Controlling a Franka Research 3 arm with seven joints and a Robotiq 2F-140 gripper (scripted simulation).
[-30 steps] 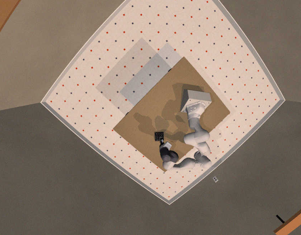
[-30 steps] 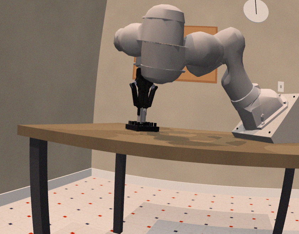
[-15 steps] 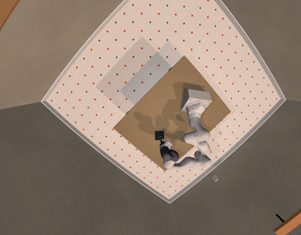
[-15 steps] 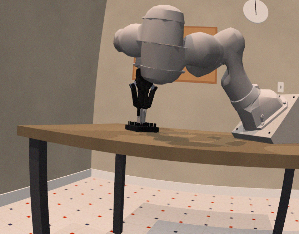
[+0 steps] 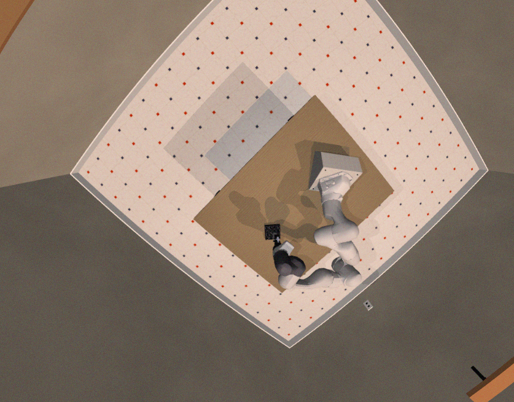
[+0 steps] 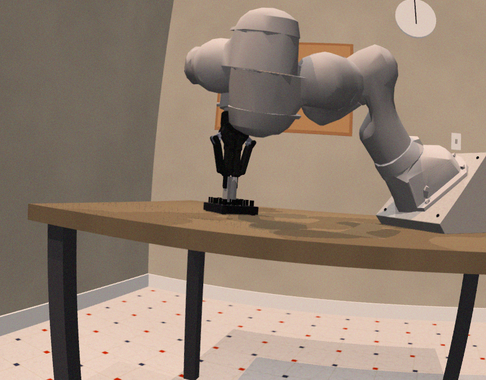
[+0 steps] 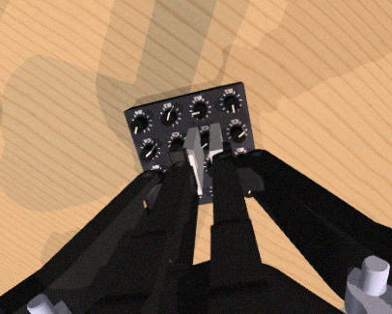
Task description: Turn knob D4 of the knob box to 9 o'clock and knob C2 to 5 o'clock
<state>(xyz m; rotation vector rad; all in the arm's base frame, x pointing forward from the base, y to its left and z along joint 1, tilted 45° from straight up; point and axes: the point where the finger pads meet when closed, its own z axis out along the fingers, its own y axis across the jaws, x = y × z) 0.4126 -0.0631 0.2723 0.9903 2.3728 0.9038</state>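
Black linkage fingers of the gripper (image 7: 202, 149) are drawn narrow, their pale grey pads (image 7: 192, 160) closed on a small knob (image 7: 204, 140) in the second visible row of the knob box (image 7: 144, 141). Which knob is held cannot be told, since the printed names are too small to read. The box is seen as a flat black square with round white-lined knobs, standing on the wood-grained table (image 6: 116, 223). Ringed marks and individual knob lines are shown only by the wrist view. The box's low profile and the upright gripper (image 6: 231, 185) over it are given by the exterior view. From the top view, the box (image 5: 272, 230) is placed near a table edge, well apart from the slanted grey pedestal (image 5: 346, 163).
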